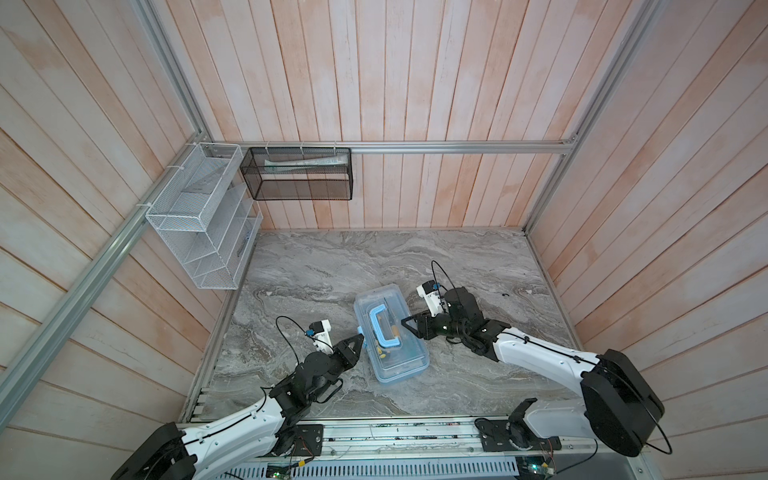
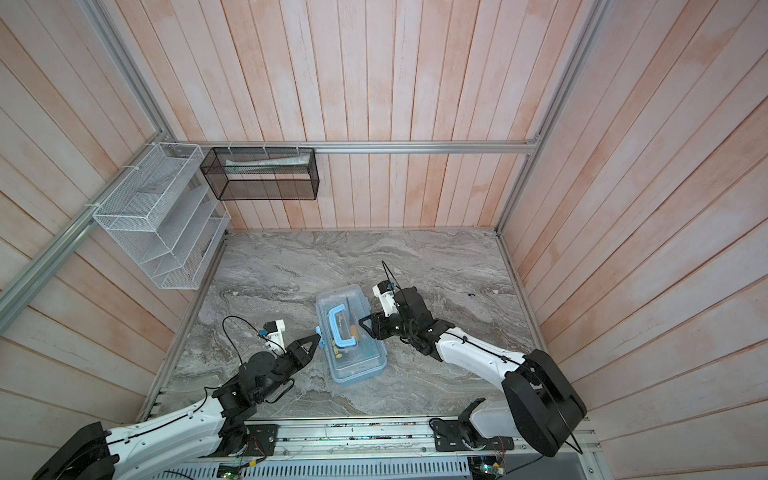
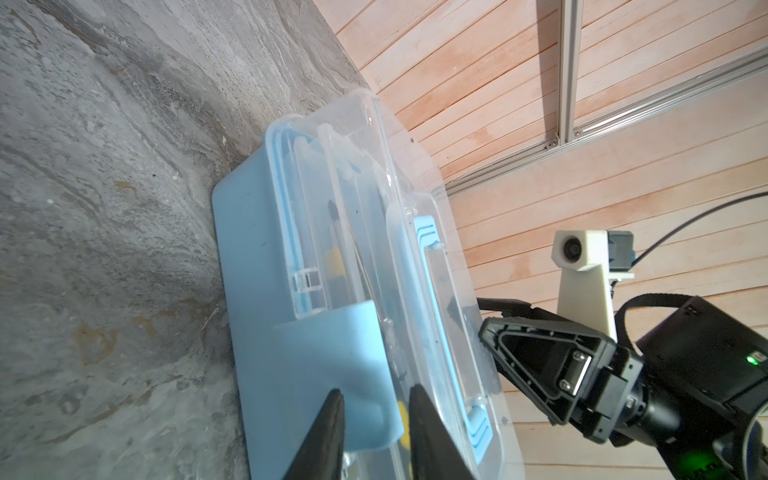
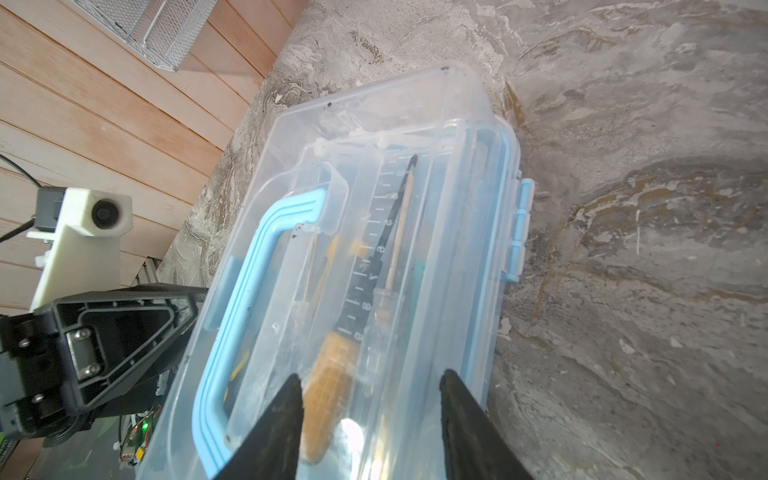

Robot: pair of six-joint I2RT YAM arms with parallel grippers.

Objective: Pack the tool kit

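Observation:
The tool kit case [image 1: 399, 361] [image 2: 357, 361] lies on the marble table with its see-through lid down and its light-blue handle [image 1: 376, 328] [image 4: 232, 316] flat on top. Through the lid I see an orange-handled screwdriver [image 4: 332, 374] and a pencil [image 4: 399, 232]. My left gripper [image 1: 360, 332] [image 2: 318, 332] [image 3: 376, 397] is at the case's left side. Its narrow jaws are part open around the light-blue latch [image 3: 332, 353]. My right gripper [image 1: 405, 322] [image 2: 362, 321] [image 4: 370, 386] hovers open over the lid's right part, with nothing between its fingers. A second latch [image 4: 521, 224] is on the case's right side.
A white wire-mesh rack [image 1: 203, 216] hangs on the left wall. A black mesh basket [image 1: 299, 174] hangs on the back rail. A small black bit [image 1: 505, 295] lies on the table at the right. Wooden walls close in three sides.

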